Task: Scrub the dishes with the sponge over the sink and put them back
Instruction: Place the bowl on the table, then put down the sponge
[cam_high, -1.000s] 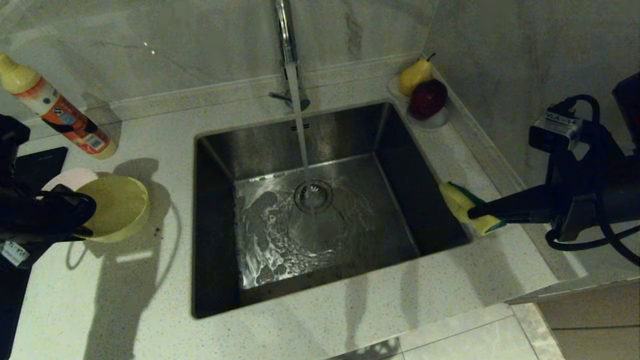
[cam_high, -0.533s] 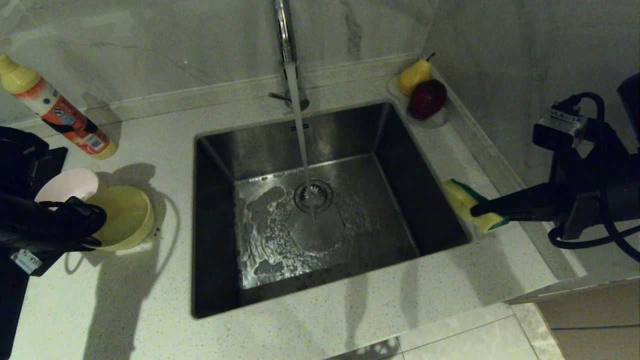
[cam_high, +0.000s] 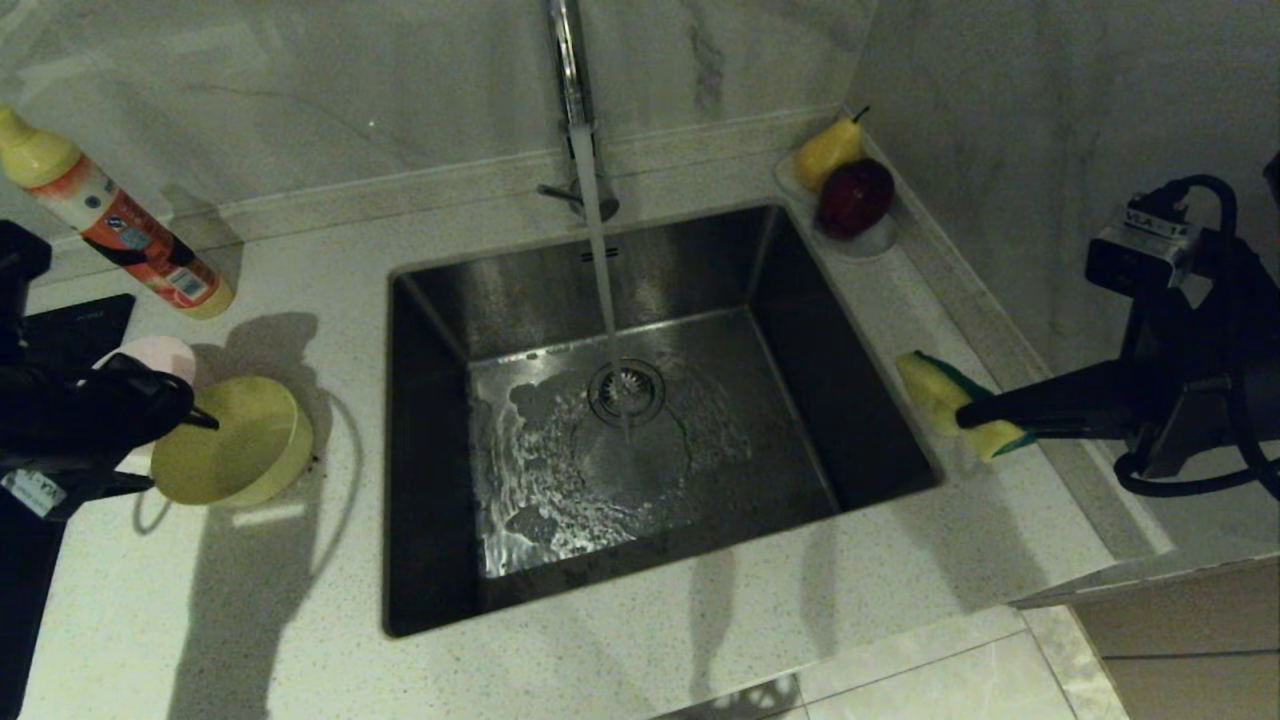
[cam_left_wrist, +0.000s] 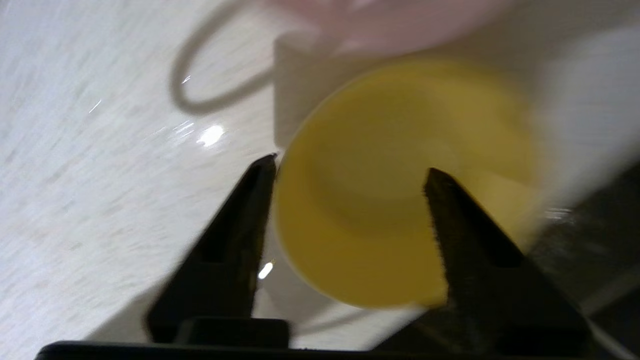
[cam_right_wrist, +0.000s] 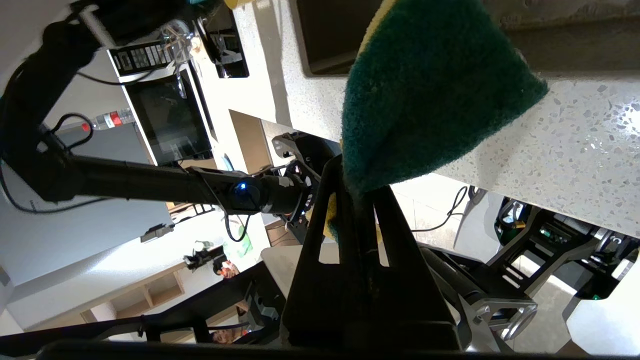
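The yellow bowl (cam_high: 235, 440) sits on the counter left of the sink (cam_high: 800, 330), close to the pink bowl (cam_high: 150, 352), which my left arm partly hides. My left gripper (cam_high: 178, 445) is open. In the left wrist view one fingertip (cam_left_wrist: 265, 170) stands beside the yellow bowl (cam_left_wrist: 380, 200) and the other lies over its far side, with the bowl loose between them. My right gripper (cam_high: 965, 415) is shut on the sponge (cam_high: 935, 395), held just over the sink's right rim. The sponge's green side (cam_right_wrist: 430, 95) faces the right wrist camera.
Water runs from the tap (cam_high: 570, 70) onto the drain strainer (cam_high: 627, 388). A detergent bottle (cam_high: 120, 225) stands at the back left. A white dish (cam_high: 880, 238) with a pear and an apple sits in the back right corner. A black slab (cam_high: 75, 330) lies at the far left.
My left gripper lowered the tilted yellow bowl to the counter beside the pink bowl and opened, letting it go. My right gripper drifted slightly right, still holding the sponge.
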